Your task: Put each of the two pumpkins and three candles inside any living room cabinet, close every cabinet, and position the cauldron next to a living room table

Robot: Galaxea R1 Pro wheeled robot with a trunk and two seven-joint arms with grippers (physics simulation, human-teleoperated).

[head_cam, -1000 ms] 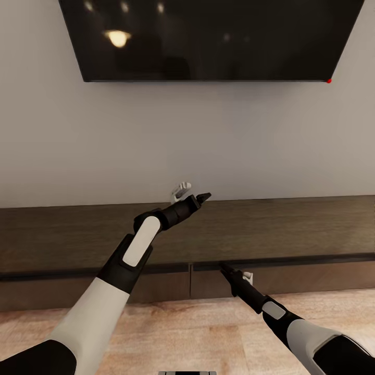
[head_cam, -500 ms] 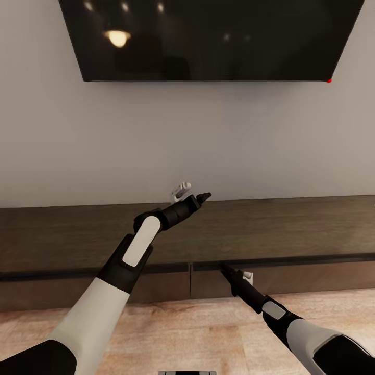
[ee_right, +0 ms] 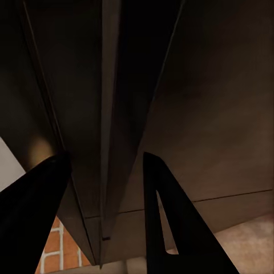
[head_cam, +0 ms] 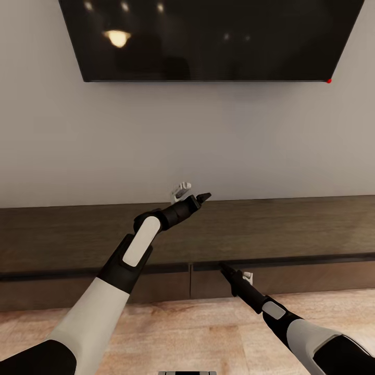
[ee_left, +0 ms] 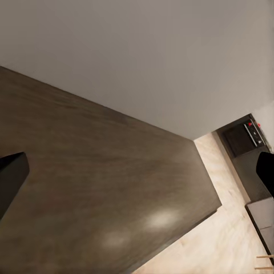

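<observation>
Nothing has moved since the earlier frames: both arms, the cabinet and the camera hold the same positions.

The wall [head_cam: 187, 140] fills the upper field, with a dark wall-mounted screen [head_cam: 208, 39] set high on it, a red dot at its lower right corner. Below runs the cabinet [head_cam: 291, 224], a long, low dark-brown unit whose long axis lies side to side across the head view, parallel to the wall and pushed against it. Its top is bare and flat, running out of view at both ends. The drawer fronts [head_cam: 156, 286] face the robot and sit flush, with a thin vertical seam between two of them near centre. In front lies light wood plank floor [head_cam: 208, 333], open ground between the robot and the cabinet face.

The left gripper [head_cam: 190, 195] hangs above the cabinet top near its rear edge, fingers spread apart, nothing between them; in the left wrist view the dark fingertips [ee_left: 11, 180] stand wide apart over the wood grain. The right gripper [head_cam: 229, 271] sits low, at the front lip of the cabinet just under the overhanging top, beside the centre seam. Its fingers [ee_right: 171, 222] are parted, holding nothing, with the dark underside edge of the cabinet running between them in the right wrist view.
</observation>
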